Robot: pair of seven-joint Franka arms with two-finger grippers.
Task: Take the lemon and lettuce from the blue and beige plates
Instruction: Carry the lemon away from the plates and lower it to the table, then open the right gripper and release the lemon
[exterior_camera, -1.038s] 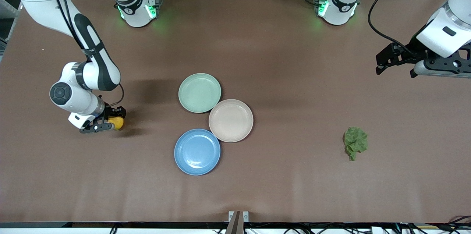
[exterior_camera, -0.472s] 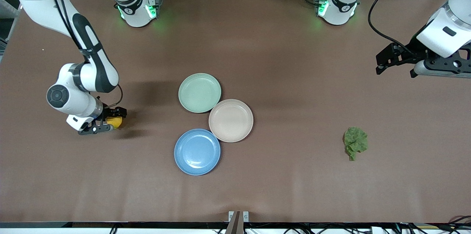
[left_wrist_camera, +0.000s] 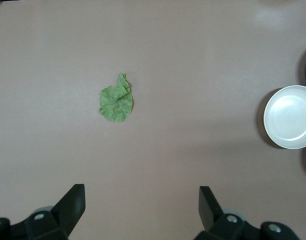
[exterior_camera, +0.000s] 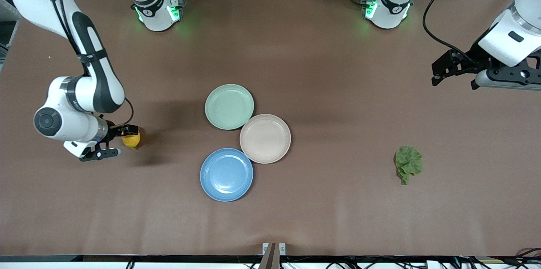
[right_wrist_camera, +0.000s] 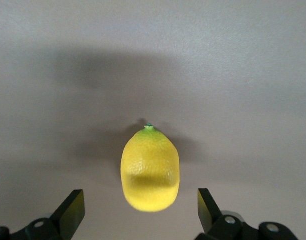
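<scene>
The yellow lemon (exterior_camera: pixel 131 140) (right_wrist_camera: pixel 150 170) lies on the bare table toward the right arm's end, apart from the plates. My right gripper (exterior_camera: pixel 117 141) (right_wrist_camera: pixel 141 202) is open just off the lemon, with the fruit in front of its fingertips and untouched. The wrinkled green lettuce (exterior_camera: pixel 408 162) (left_wrist_camera: pixel 116 100) lies on the table toward the left arm's end. My left gripper (exterior_camera: pixel 453 81) (left_wrist_camera: pixel 142 200) hangs open and empty, high over that end of the table. The blue plate (exterior_camera: pixel 226 174) and the beige plate (exterior_camera: pixel 265 138) (left_wrist_camera: pixel 289 117) sit empty mid-table, touching.
A mint-green plate (exterior_camera: pixel 229 106), also empty, touches the beige plate and lies farther from the front camera. Both arm bases stand along the table's back edge. Brown tabletop stretches between the plates and each item.
My right gripper has opened, let go of the lemon and drawn back toward the right arm's end. The lemon stays on the table. The left arm has not moved.
</scene>
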